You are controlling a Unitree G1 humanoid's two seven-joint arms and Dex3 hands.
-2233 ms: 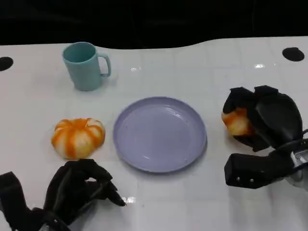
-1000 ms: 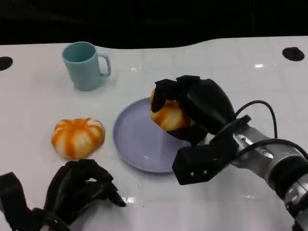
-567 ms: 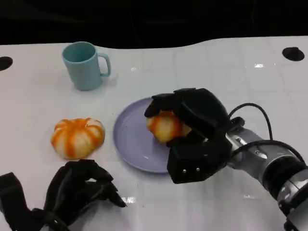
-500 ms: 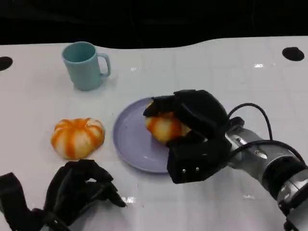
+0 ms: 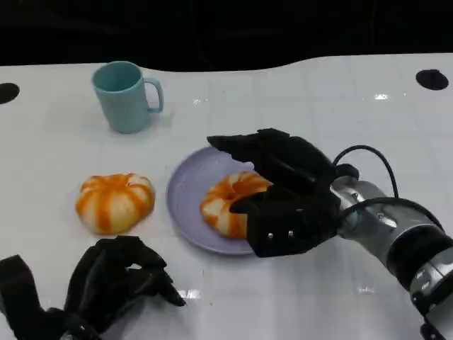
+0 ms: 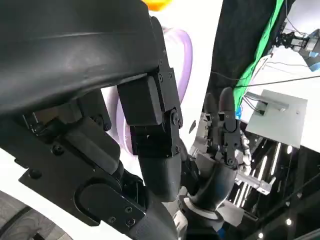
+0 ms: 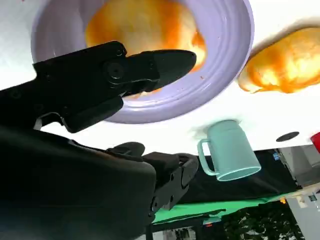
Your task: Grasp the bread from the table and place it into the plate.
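Note:
An orange-and-white striped bread [image 5: 228,202] lies in the lilac plate [image 5: 187,191] at the table's middle. My right hand [image 5: 283,177] hovers over the plate's right half with its fingers spread above the bread and nothing held. The right wrist view shows that bread [image 7: 145,25] resting in the plate [image 7: 225,60] beyond my outstretched fingers [image 7: 125,70]. My left hand [image 5: 117,280] rests at the near left of the table, fingers curled in and holding nothing. The left wrist view shows my left hand [image 6: 100,125] and the plate's rim [image 6: 182,55].
A second striped bread [image 5: 115,202] sits on the table left of the plate, just beyond my left hand. A teal mug [image 5: 124,95] stands at the back left. The white table's far edge meets a dark backdrop.
My right hand carried the bread from the right side of the table over the plate, lowered it, then spread its fingers and let it go. The left hand stayed still.

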